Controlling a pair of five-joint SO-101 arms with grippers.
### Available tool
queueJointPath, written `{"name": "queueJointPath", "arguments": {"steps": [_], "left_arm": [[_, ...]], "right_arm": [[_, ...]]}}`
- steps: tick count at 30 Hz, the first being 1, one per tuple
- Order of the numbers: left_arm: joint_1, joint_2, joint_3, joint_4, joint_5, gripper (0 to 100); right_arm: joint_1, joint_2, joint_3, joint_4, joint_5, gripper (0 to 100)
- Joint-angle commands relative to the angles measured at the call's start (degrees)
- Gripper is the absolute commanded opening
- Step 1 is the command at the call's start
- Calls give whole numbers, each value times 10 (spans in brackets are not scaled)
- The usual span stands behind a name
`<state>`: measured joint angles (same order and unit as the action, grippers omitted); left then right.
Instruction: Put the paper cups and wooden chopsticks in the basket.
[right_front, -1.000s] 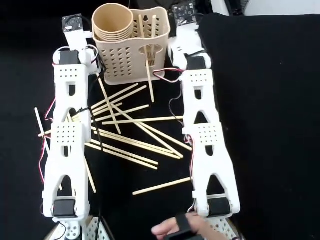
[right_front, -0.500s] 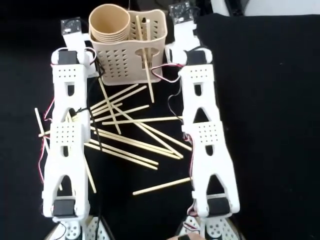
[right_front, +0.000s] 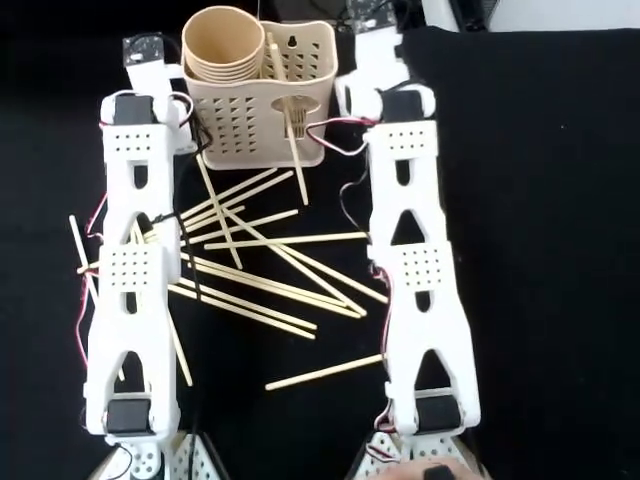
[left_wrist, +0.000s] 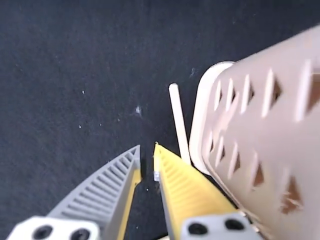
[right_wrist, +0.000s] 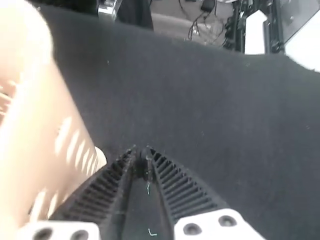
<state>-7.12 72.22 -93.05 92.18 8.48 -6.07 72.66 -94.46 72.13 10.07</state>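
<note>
Left gripper (left_wrist: 148, 148): tips all but together, nothing between them, low over the black cloth (left_wrist: 75, 60), just beside the basket (left_wrist: 260, 125). One chopstick (left_wrist: 179, 122) flat on the cloth along the basket's foot, close off the yellow finger. Right gripper (right_wrist: 141, 155): pressed together, empty, at the basket's other side.

Cups (right_front: 224, 45) stacked upright in the basket, a few sticks standing next to them. Leaning stick (right_front: 297, 160) seemingly poking out through the front wall's handle hole, lower end on the cloth. Loose chopsticks (right_front: 270, 285) crossed in a pile between the two arms, well short of both grippers. Single stick (right_front: 322, 371) lying apart, nearer the arms' bases.

Likely step: fetching the next stick. Best done by opening wide first and taking one stick only, a top-lying or outlying one rather than a buried one. Grip near the middle to prevent tipping, lift clear of the rim, then lower end-first into the free space beside the cups. The chopstick at the basket's foot looks hard to straddle with the wall so close, so better dragged clear first. Worth avoiding any nudge to the basket.

No brand, label or writing legible anywhere.
</note>
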Motion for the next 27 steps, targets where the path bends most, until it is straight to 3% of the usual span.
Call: {"name": "queueJointPath", "arguments": {"steps": [1,10,16,20,27], "left_arm": [[9,-57,-24,4,-1,62],[-5,-103,-24,33,-3,62],[-62,-128,-24,38,-1,62],[-103,-193,-24,50,-2,62],[-139,-345,-20,88,-4,62]], "right_arm": [[15,-61,-14,-7,3,12],[21,-124,-14,20,2,13],[48,-190,-14,43,2,35],[62,-247,-13,69,2,126],[62,-349,-13,134,4,126]]}}
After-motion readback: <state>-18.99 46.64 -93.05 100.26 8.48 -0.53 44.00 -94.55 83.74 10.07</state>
